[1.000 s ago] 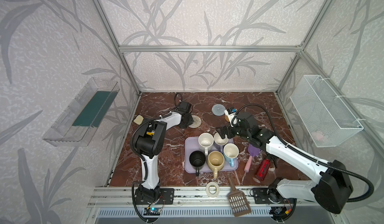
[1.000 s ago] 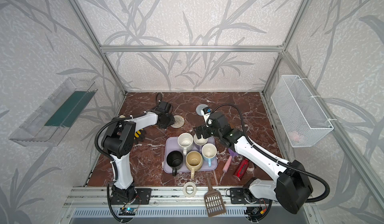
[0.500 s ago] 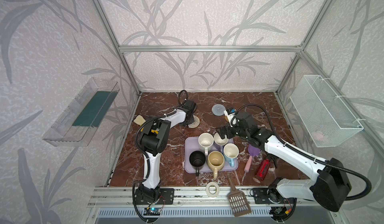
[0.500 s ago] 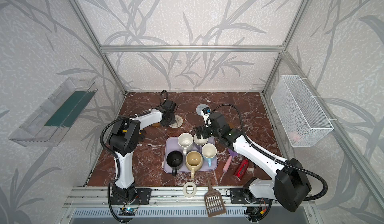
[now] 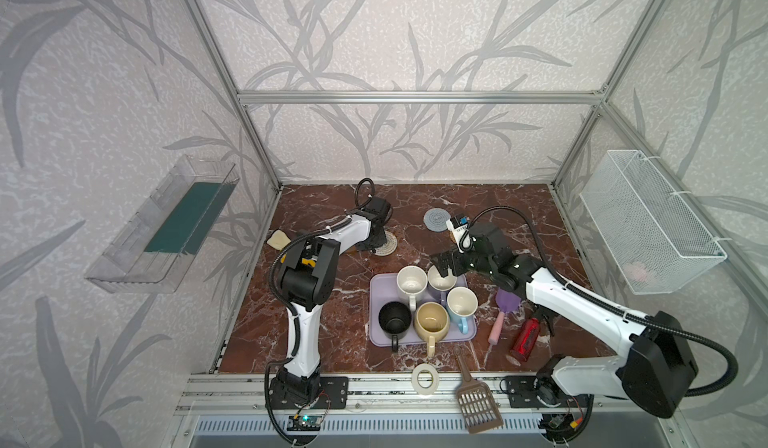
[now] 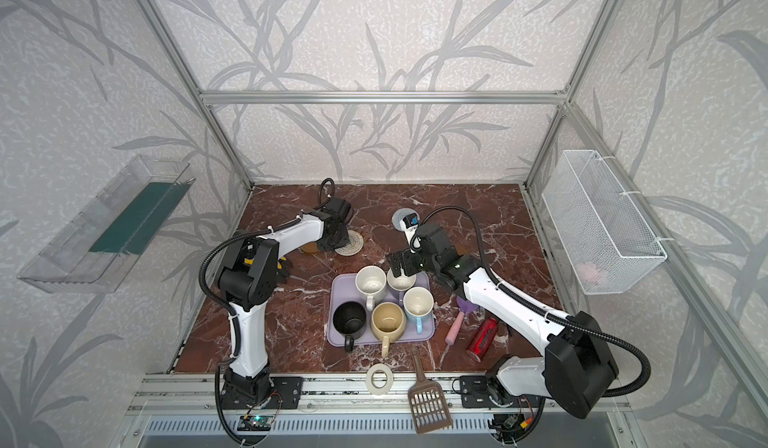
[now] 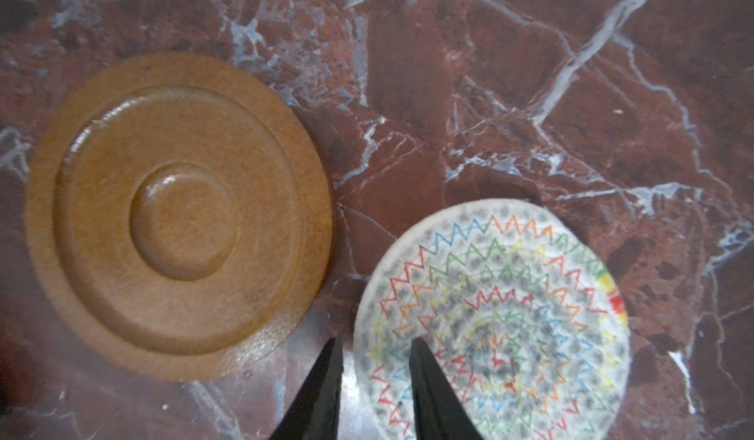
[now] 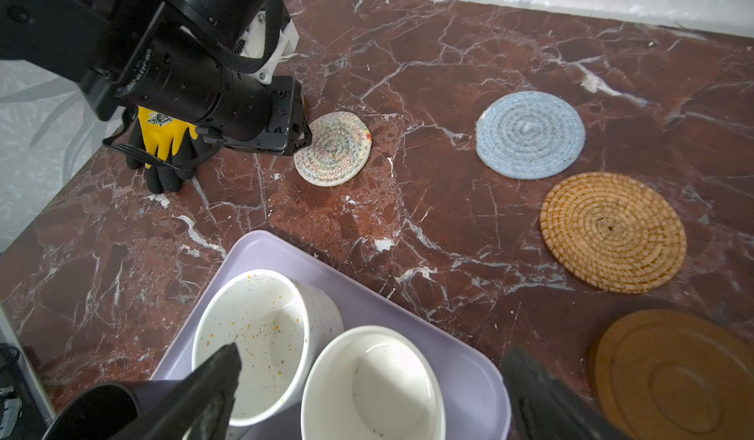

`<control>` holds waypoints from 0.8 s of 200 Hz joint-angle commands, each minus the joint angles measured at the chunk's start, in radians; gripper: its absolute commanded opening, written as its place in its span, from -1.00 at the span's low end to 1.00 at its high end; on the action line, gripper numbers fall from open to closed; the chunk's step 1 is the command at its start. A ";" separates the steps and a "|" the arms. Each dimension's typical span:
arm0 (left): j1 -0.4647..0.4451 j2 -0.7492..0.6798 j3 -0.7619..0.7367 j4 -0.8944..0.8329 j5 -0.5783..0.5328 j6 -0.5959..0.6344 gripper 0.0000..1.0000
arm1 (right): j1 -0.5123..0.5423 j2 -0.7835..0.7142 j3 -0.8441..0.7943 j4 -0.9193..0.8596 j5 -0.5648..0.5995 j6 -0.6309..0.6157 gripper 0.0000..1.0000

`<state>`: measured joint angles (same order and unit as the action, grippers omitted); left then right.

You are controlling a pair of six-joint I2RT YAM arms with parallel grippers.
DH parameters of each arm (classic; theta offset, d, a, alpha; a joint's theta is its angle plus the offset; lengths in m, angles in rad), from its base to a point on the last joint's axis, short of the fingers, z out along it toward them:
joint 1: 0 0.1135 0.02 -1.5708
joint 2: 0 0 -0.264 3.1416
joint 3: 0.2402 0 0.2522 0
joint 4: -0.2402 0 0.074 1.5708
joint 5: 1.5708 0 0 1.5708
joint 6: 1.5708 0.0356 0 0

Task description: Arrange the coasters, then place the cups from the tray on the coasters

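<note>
Straddling white-beige coaster [image 7: 489, 319] rim, wooden coaster [image 7: 179, 213] beside

five mugs stand upright on the lavender tray [image 5: 376, 338] — white speckled [image 5: 411, 282] and lavender [image 5: 441, 282] at its far edge, black [image 5: 394, 321], cream-yellow [image 5: 432, 323] and light blue [image 5: 462, 304] nearer. coasters lie flat on the bench: a white-beige woven one [image 7: 489, 323] just beside a brown wooden one [image 7: 177, 213] — apart, not touching. the grey-blue woven [image 8: 530, 134], tan rattan [image 8: 612, 232] and second wooden disc [image 8: 673, 372] lie in a line, separate.
</note>
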<state>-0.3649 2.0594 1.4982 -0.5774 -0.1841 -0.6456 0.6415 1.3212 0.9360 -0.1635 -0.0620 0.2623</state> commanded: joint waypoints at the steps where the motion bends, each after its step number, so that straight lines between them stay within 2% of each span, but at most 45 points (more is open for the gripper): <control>1: -0.001 -0.114 0.054 -0.073 -0.020 0.001 -0.34 | -0.002 -0.018 0.035 0.000 0.046 0.016 0.98; 20: 0.000 -0.174 0.054 -0.076 -0.023 0.006 -0.25 | -0.005 -0.018 0.056 -0.021 0.069 0.015 0.98; 32: 0.002 -0.210 0.049 -0.075 -0.006 0.006 -0.08 | -0.012 -0.013 0.080 -0.054 0.085 0.008 0.98; 51: 0.002 -0.278 0.021 -0.049 0.070 0.006 0.33 | -0.041 -0.002 0.109 -0.081 0.082 -0.007 0.98; 63: 0.001 -0.342 -0.030 -0.005 0.124 0.009 0.68 | -0.072 0.009 0.121 -0.089 0.064 -0.008 0.98; 78: 0.003 -0.436 -0.129 0.091 0.206 0.030 0.94 | -0.120 0.033 0.136 -0.103 0.028 -0.003 0.98; 95: 0.004 -0.540 -0.243 0.183 0.304 0.023 0.99 | -0.166 0.064 0.151 -0.120 0.016 -0.005 0.98; 123: 0.006 -0.674 -0.341 0.145 0.381 0.037 0.99 | -0.221 0.153 0.208 -0.144 -0.058 -0.061 0.98; 160: 0.006 -0.823 -0.505 0.234 0.494 -0.004 0.99 | -0.226 0.341 0.367 -0.233 -0.090 -0.139 0.99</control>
<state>-0.3634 1.3113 1.0660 -0.4126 0.1970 -0.6277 0.4149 1.5742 1.2068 -0.3210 -0.1009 0.1921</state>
